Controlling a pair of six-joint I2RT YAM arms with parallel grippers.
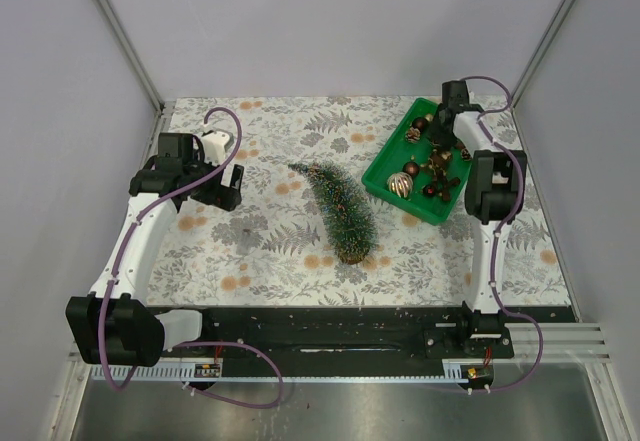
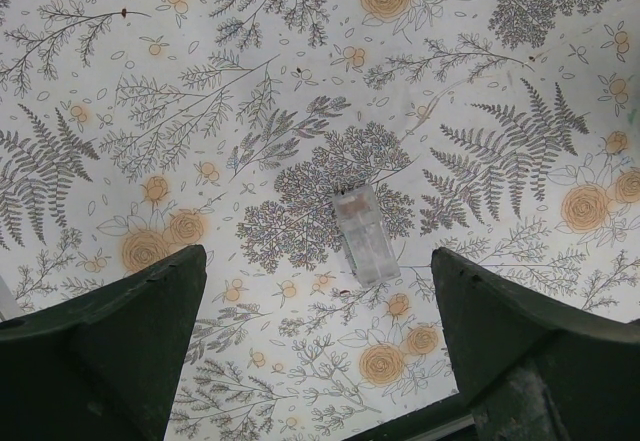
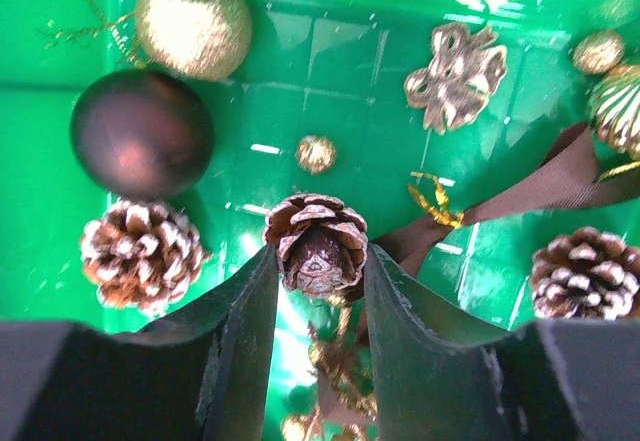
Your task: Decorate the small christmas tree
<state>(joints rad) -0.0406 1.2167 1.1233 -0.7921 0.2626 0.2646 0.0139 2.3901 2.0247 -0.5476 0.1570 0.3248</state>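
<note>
The right gripper (image 3: 320, 253) pinches a pine cone (image 3: 318, 226) by its scales, low in the green tray (image 3: 350, 51). The hold looks shallow, so the cone may pop free on lifting, and the brown ribbon (image 3: 545, 181) just beside it could snag. The left gripper (image 2: 318, 261) hangs released above the patterned tablecloth (image 2: 300, 81). The small christmas tree (image 1: 338, 209) lies on its side between the arms, wooden base (image 1: 350, 254) nearest: dark green, frosted tips, undecorated.

Robotics lab booth, plain white panel walls (image 1: 340, 21), aluminium corner posts (image 1: 118, 33), black mounting rail (image 1: 330, 323), purple cabling (image 1: 283, 386).
</note>
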